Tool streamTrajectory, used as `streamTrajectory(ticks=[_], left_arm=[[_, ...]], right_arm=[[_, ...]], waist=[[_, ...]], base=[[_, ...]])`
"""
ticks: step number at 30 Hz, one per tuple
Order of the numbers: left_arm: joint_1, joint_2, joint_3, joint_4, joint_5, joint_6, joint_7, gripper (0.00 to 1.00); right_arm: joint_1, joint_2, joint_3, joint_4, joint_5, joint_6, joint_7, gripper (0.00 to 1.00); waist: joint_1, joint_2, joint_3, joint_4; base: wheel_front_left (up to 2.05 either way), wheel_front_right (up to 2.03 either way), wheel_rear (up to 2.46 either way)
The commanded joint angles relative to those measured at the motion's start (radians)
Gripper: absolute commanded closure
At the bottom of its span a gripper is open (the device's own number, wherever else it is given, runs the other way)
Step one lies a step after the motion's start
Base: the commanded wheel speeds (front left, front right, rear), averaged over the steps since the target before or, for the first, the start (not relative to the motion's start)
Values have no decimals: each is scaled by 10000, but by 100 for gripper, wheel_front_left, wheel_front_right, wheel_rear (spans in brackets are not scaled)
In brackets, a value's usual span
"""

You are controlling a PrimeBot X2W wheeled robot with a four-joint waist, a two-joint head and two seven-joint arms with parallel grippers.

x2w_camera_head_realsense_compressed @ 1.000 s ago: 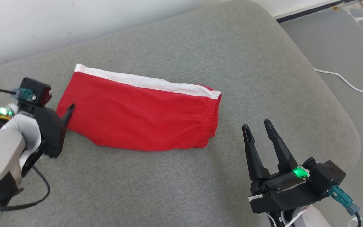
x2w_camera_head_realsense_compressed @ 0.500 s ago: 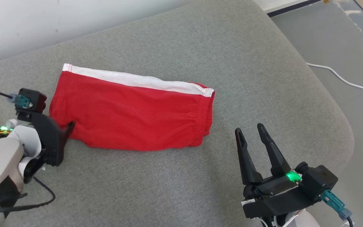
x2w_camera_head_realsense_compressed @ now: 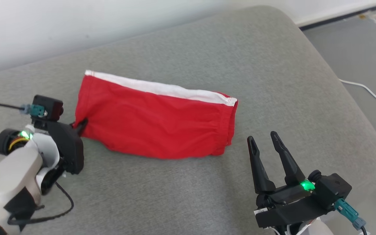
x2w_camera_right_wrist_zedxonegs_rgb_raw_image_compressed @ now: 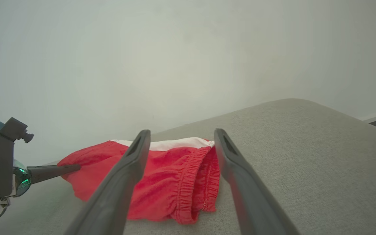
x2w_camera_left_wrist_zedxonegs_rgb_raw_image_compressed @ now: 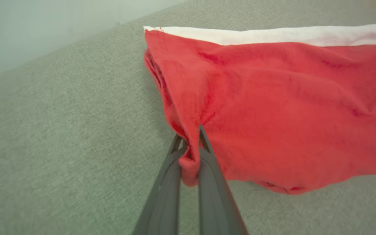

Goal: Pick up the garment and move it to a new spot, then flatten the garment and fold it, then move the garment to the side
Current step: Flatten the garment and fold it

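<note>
Now: the left gripper point(x2w_camera_left_wrist_zedxonegs_rgb_raw_image_compressed: 189, 140) is pinching the red shorts point(x2w_camera_head_realsense_compressed: 155, 127) at their near left corner. Its two dark fingers point(x2w_camera_left_wrist_zedxonegs_rgb_raw_image_compressed: 165, 182) are closing almost to touching, with a small tuck of red fabric bunching between them. The shorts are lying across the middle of the grey cushion point(x2w_camera_head_realsense_compressed: 207, 195), apparently doubled over lengthwise. The white side stripe point(x2w_camera_head_realsense_compressed: 162, 88) is running along the far edge, and the elastic waistband point(x2w_camera_right_wrist_zedxonegs_rgb_raw_image_compressed: 191, 176) is facing the right gripper point(x2w_camera_head_realsense_compressed: 262, 138).

Judgement: the robot is starting a lift-and-carry, either the first relocation or the final move aside. The neat lie is suggesting the latter, but I am not calling it.

Doing it well: the pinch is catching only a thin corner, and I cannot tell whether it is holding every layer. Lifting slowly and low seems advisable, watching for lower layers peeling away and the fold opening. Dragging across the cushion weave is risking rucks. A second grip at the waistband end would be sharing the load.

Pose: the left arm is reaching in from the left, low to the cushion, fingers lying nearly flat and pointing into the corner. The right gripper is hovering near the waistband end, apart from the fabric. Its fingers are spreading wide, holding nothing and pointing away from the robot.
</note>
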Motion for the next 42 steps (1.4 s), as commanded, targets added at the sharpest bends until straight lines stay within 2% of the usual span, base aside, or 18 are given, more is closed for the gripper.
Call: streamTrajectory(ticks=[1,9,18,25,26,27,31,34,39,42], left_arm=[[397,-10,56,-70,-111,51,-221,100],[1751,138,283,-1135,-481,593,-1114,100],[4114,357,530,-3456,-1138,1963,-2167,100],[4886,300,369,-4253,-1059,2613,-2458,98],[4912,251,383,-4231,-990,2674,-2565,37],[4948,194,373,-4215,-918,2716,-2659,0],[5082,-17,763,-4204,-689,2881,-3140,0],[5235,-79,1260,-4311,-71,3186,-3283,0],[5985,-300,3501,-5287,1875,3625,-3287,0],[6539,-538,4782,-5898,2965,3666,-3290,0]], right_arm=[[158,-56,-56,23,-75,-24,-12,0],[552,-93,-373,50,-129,-24,-11,0],[1281,-34,-949,45,-177,-24,-11,0],[1568,-47,-1261,83,-265,-24,-11,0],[1578,-33,-1247,101,-286,-24,-12,0],[1586,-27,-1246,123,-284,-24,-12,0],[1612,-59,-1318,147,-290,-24,-12,0],[1652,-47,-1437,109,-303,-24,-11,0],[1759,12,-1638,27,-361,-24,-11,0],[1771,14,-1708,22,-360,-24,-12,0]], waist=[[0,0,-429,498],[0,0,-869,1095],[0,0,-1188,1724],[0,0,-1294,2165],[0,0,-1323,2207],[0,0,-1355,2240],[0,0,-1475,2365],[0,0,-1565,2475],[0,0,-1694,2686],[0,0,-1772,2803]], base=[[0,0,0],[0,0,0],[0,0,0],[0,0,0],[0,0,0],[0,0,0],[0,0,0],[0,0,0],[0,0,0],[0,0,0]])
